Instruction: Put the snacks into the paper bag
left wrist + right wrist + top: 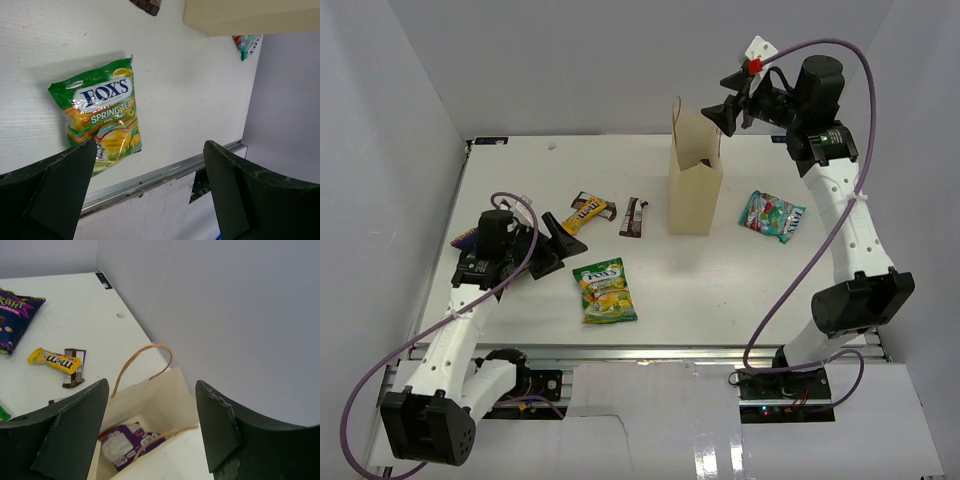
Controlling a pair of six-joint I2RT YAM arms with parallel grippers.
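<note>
Starting at the near edge of the matte white tabletop (720, 300), the left gripper (568, 245) hovers well above it, fingers spread and empty, just beside the flat green-yellow candy bag (605, 290). Farther back, a yellow-brown packet (588, 208), a dark brown bar (633, 216) and a teal packet (772, 215) flank the upright tan kraft paper bag (695, 195). Above its mouth the right gripper (725, 97) hangs released; a purple packet (125, 442) lies inside. Plain pale grey walls (570, 60) enclose the table.

Paper bag (695, 195) matt kraft; candy packet (102, 117) glossy plastic.
</note>
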